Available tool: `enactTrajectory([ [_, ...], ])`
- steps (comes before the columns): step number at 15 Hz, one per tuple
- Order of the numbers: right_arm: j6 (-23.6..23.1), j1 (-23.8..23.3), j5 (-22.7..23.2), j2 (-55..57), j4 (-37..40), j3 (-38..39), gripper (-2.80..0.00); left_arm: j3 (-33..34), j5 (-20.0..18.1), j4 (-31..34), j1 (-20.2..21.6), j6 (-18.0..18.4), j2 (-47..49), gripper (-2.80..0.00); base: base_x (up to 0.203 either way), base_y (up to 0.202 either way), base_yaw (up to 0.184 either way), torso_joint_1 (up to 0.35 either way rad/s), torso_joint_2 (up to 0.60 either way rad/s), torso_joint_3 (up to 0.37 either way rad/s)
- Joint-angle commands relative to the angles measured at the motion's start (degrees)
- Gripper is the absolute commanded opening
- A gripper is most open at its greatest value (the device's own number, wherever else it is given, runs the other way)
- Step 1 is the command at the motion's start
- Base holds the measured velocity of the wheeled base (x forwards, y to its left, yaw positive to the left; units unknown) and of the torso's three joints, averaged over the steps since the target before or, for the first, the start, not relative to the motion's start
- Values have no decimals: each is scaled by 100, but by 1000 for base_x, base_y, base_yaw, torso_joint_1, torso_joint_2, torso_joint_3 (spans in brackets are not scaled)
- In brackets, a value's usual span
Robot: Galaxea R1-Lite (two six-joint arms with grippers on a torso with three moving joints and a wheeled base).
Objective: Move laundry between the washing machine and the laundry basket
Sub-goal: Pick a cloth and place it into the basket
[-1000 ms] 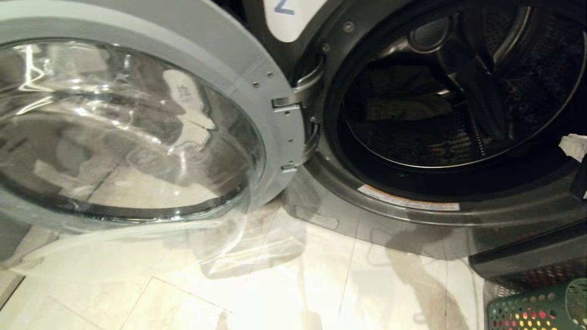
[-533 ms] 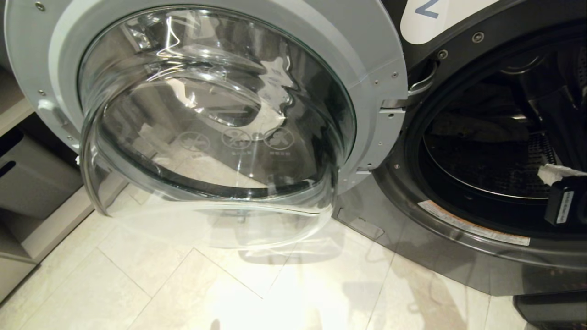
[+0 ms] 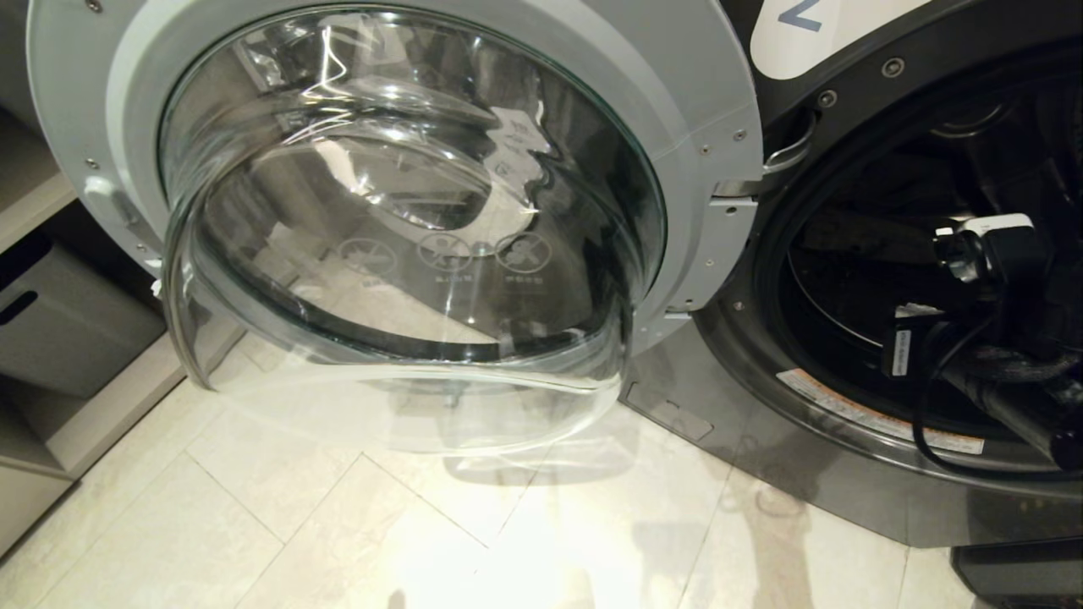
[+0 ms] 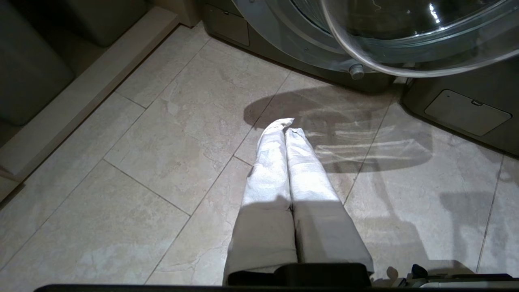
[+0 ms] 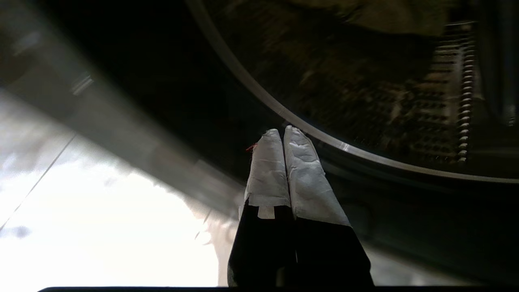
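Right claw [image 5: 284, 132] now inside washing machine [image 3: 846, 406] mouth, closed, empty

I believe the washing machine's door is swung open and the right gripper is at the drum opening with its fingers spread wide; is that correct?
Not quite: the right gripper has its fingers pressed shut, as the right wrist view shows. The washing machine does have its door swung open.

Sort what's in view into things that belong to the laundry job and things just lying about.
Job:
- washing machine, door swung open
- laundry in the drum
- right gripper, shut, empty, at the drum's mouth

Just about:
- grey bin on the low shelf
- left gripper, shut, parked over the floor tiles
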Motion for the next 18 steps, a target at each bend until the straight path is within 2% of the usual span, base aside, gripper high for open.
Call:
enactTrajectory([
  [1, 14, -366, -184, 1249, -594, -649, -280, 229, 9, -7, 2, 4, 1, -280, 0, 0, 0, 0, 0, 0],
  [4, 10, -911, -147, 1862, -698, -1540, -280, 229, 9, -7, 2, 3, 8, -280, 0, 0, 0, 0, 0, 0],
  [6, 60, -1149, 92, 2080, -385, -2038, -280, 229, 9, -7, 2, 3, -1, -280, 0, 0, 0, 0, 0, 0],
  [7, 145, -1220, 160, 2206, -188, -2342, -230, 229, 9, -7, 2, 3, 5, -280, 0, 0, 0, 0, 0, 0],
  [8, 273, -1289, 202, 2362, 65, -2713, 0, 229, 9, -7, 2, 12, -1, -280, 0, 0, 0, 0, 0, 0],
  [13, 1208, -1465, 490, 3216, 2098, -4982, 0, 229, 18, -7, 2, 21, 8, -280, 0, 0, 0, 0, 0, 0],
  [18, 1742, -1687, 1013, 4366, 3744, -7188, 0, 229, 26, -7, 2, 11, -1, -280, 0, 0, 0, 0, 0, 0],
])
